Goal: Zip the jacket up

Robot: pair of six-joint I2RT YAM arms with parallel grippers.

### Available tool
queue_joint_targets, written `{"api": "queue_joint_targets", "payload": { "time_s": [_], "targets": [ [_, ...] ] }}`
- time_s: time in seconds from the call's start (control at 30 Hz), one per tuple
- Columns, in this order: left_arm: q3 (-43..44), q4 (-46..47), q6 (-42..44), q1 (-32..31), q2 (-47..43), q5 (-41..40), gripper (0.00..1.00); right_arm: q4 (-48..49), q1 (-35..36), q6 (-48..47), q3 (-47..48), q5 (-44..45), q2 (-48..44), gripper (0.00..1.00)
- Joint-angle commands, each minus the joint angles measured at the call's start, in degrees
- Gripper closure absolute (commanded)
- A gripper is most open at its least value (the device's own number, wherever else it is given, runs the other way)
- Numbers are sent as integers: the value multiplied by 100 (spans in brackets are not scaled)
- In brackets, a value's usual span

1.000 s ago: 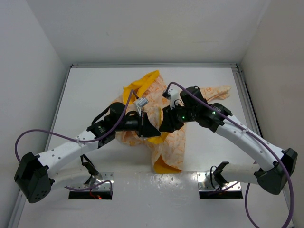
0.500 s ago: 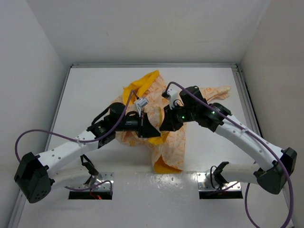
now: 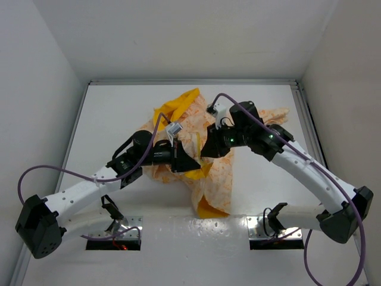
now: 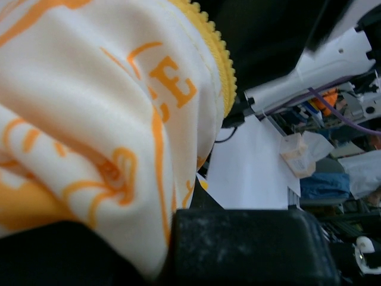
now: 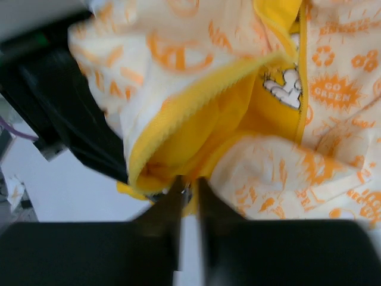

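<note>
The jacket (image 5: pixel 178 53) fills the right wrist view. There the right fingers (image 5: pixel 166 208) are drawn almost together with only a thin slit between them, their tips by the yellow hem at the foot of the zipper. Whether the slider itself sits between them is too small to tell. From those tips the two sides part. One toothed edge (image 5: pixel 205 98) climbs ahead along the left of the opening, and a second zipper row (image 5: pixel 302 77) runs straight ahead further right. Yellow lining (image 5: pixel 250 113) and a white label (image 5: pixel 283 83) show in the gap. So the zipper's long axis points away from the right fingers, and I judge that a closing stroke must travel that way, up the open front. The left fingers (image 4: pixel 250 250) are pressed shut on a fold of the cream printed fabric, which bunches above them. A line of zipper teeth (image 4: pixel 223 65) lies just beyond the fold, and the right arm (image 4: pixel 315 65) is past that. The right fingers are thus the pair at the zipper's foot, with the left pair just beside them as an anchor. Only the top view shows the whole garment, crumpled on the middle of the counter (image 3: pixel 119 119). One yellow-lined end stretches beyond both pairs of fingers and another trails back toward the arms' bases, and in that view the fingertips show close together by the yellow cloth.
</note>
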Motion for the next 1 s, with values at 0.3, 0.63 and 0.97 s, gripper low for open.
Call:
{"api": "queue_joint_targets", "payload": {
  "time_s": [0.3, 0.63, 0.97],
  "targets": [
    [-281, 855, -599, 187, -315, 165, 100, 1539, -1031, 1725, -1228, -1474, -1533, 72],
    [-106, 1461, -1398, 504, -131, -390, 100, 2785, -881, 3087, -1966, -1871, -1375, 65],
    [-106, 1690, -1654, 557, -77, -443, 100, 4027, -855, 4038, -2011, -1941, -742, 67]
  ]
}}
